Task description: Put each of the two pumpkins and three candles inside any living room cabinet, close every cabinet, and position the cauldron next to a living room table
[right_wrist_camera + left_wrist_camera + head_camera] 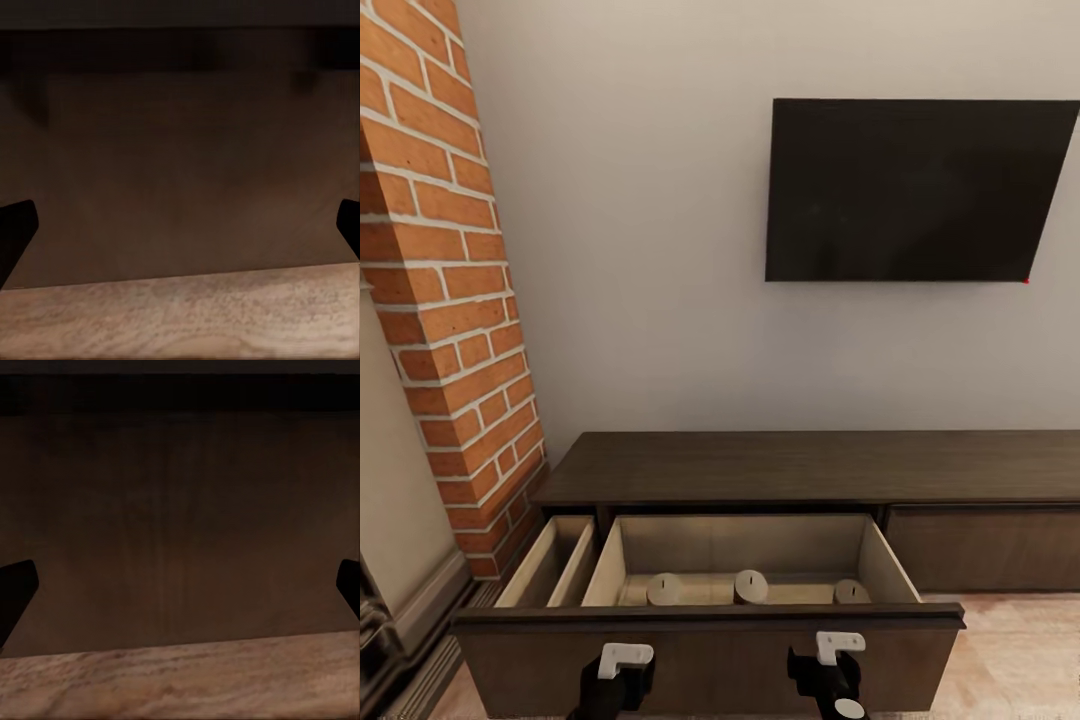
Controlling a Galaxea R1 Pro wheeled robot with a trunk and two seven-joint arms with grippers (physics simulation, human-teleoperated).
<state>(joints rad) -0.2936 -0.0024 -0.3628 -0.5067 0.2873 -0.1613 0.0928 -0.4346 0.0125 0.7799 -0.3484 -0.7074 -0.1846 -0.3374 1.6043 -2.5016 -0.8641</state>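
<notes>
The white wall point(660, 250) carries a black TV point(915, 190), with a brick column point(450, 290) at its left. Below runs the dark-brown cabinet point(810, 465), its wide drawer point(710, 650) pulled out. Three cream candles point(751, 586) stand inside on the beige drawer floor. The left gripper point(180, 592) and right gripper point(180, 232) face the drawer front, fingers spread apart, holding nothing.

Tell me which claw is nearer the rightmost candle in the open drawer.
Right. The right claw sits at the drawer front almost directly below the rightmost candle; the left claw is farther along the front, toward the brick column.
</notes>
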